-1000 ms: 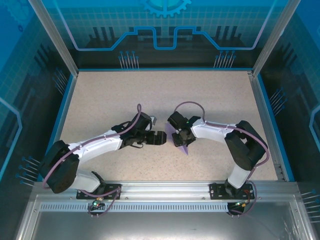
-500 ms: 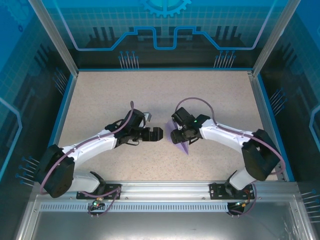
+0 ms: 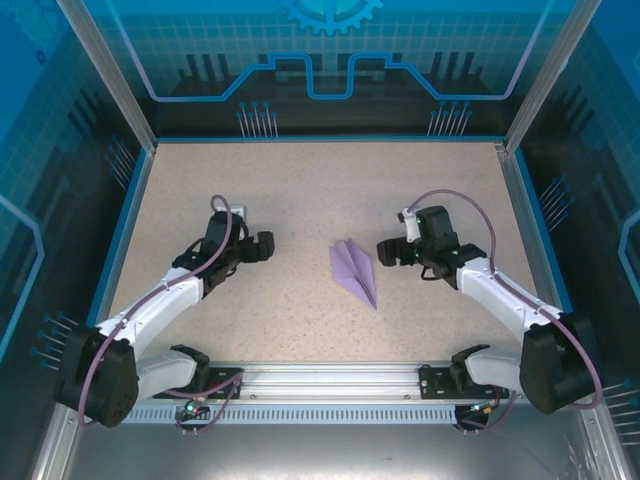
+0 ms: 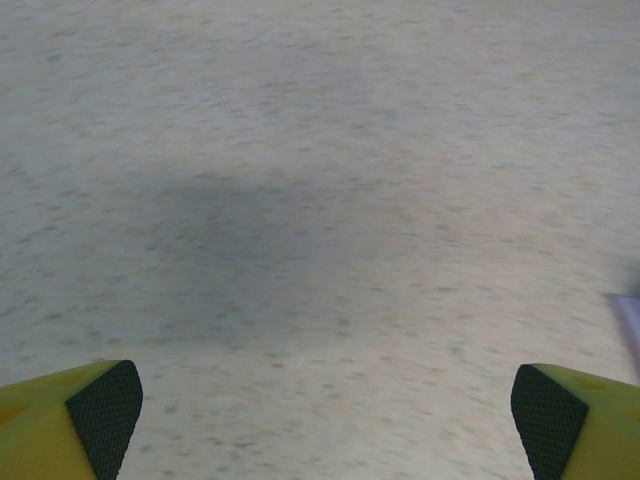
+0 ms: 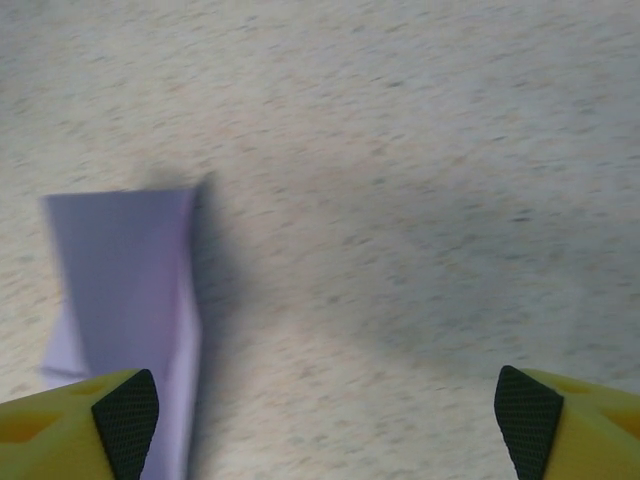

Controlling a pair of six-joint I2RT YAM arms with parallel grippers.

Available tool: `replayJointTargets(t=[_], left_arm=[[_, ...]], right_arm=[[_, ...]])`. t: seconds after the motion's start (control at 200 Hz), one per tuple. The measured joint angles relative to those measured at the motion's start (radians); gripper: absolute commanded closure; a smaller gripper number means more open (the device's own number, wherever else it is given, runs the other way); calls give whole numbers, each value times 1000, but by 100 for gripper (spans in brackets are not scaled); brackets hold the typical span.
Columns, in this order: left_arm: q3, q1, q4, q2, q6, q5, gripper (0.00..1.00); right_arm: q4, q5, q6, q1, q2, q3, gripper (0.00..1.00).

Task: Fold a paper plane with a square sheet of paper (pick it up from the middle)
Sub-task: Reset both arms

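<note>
The plane (image 3: 353, 270) lies mid-frame, nose toward lower right. The right gripper (image 3: 384, 252), jaws spread and empty, sits nearer than the equally wide-open left gripper (image 3: 266, 246).

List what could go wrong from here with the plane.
1. The plane lies loose on the table. Its folds might spring open, since one edge looks raised and casts a shadow in the right wrist view.
2. The open right gripper hangs close beside it, so a sweep could knock it.
</note>
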Motion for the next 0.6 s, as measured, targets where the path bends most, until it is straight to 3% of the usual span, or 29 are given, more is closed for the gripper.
replayJointTargets(t=[0.2,0.405,0.6], left_arm=[[-25,105,139,36,85,-56,1],[-27,190,303,181,163,-51,1],[-34,216,414,307,206,-24,1]], right_arm=[[190,79,-50,-146,2,-76,2],[350,135,-88,-192,93,-83,1],[498,135,-114,-211,182,-121,1]])
